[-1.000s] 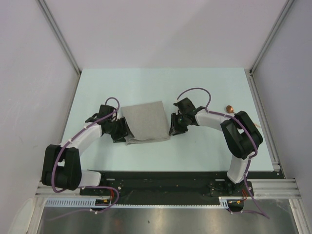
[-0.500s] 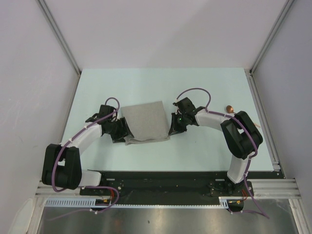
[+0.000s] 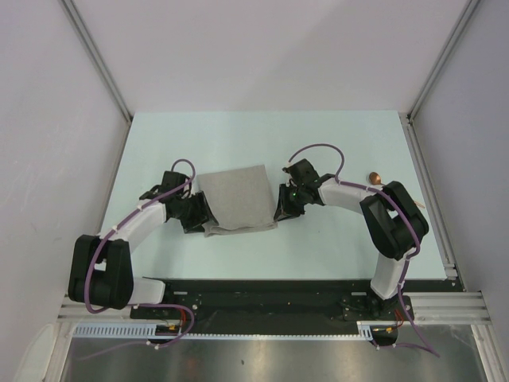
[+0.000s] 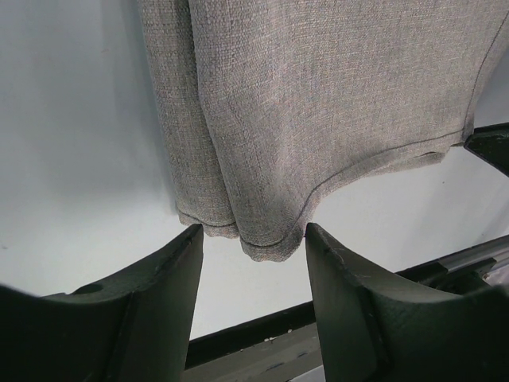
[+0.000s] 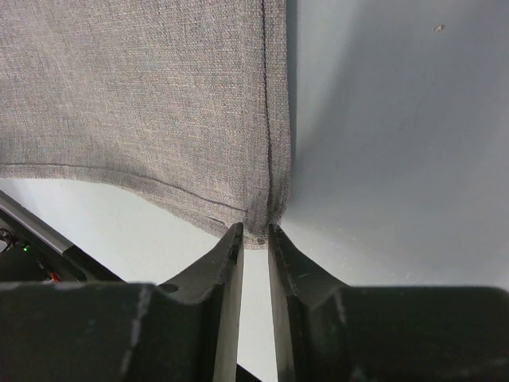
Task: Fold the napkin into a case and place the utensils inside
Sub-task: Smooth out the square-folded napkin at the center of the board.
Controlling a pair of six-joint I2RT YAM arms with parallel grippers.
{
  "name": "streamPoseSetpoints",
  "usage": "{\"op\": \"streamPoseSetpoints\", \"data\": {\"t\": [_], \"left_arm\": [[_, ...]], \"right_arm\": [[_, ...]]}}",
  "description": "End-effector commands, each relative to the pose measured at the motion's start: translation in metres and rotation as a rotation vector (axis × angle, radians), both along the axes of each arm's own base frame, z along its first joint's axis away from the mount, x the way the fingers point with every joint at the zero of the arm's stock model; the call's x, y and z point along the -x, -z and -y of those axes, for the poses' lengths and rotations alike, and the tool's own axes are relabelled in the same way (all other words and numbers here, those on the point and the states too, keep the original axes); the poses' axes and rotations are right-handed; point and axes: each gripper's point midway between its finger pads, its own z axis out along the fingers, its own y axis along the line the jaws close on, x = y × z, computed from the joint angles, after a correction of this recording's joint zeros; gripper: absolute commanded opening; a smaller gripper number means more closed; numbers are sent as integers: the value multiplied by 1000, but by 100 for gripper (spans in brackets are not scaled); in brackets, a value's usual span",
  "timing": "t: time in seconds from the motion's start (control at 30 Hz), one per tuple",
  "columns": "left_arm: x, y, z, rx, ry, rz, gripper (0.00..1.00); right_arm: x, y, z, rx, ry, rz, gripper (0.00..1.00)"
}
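The grey-beige napkin (image 3: 236, 199) lies folded flat on the table between both arms. My left gripper (image 3: 200, 216) is open, its fingers either side of the napkin's near left corner (image 4: 266, 239) without touching it. My right gripper (image 3: 280, 208) is closed to a narrow gap, with the napkin's hemmed near right corner (image 5: 266, 215) pinched between its fingertips (image 5: 234, 235). A copper spoon's round bowl (image 3: 374, 177) shows on the table beside the right arm; its handle is partly hidden. The silvery utensil is out of view.
The pale green table (image 3: 262, 135) is walled by white panels at the back and sides. A black base rail (image 3: 262, 294) runs along the near edge. The right arm's elbow (image 3: 394, 219) stands close to the spoon.
My right gripper has edged slightly left onto the napkin's corner. The left arm and the napkin have not visibly moved.
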Motion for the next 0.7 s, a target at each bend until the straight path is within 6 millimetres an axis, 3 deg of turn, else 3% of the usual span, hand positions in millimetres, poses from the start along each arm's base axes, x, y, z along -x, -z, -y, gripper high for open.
{"op": "streamPoseSetpoints", "data": {"t": [0.0, 0.4, 0.67], "left_arm": [[-3, -6, 2, 14, 21, 22, 59], [-2, -9, 2, 21, 23, 31, 59], [-2, -9, 4, 30, 22, 31, 59]], "right_arm": [[-5, -9, -3, -31, 10, 23, 25], [-2, 3, 6, -7, 34, -1, 33], [-4, 9, 0, -63, 38, -31, 30]]}}
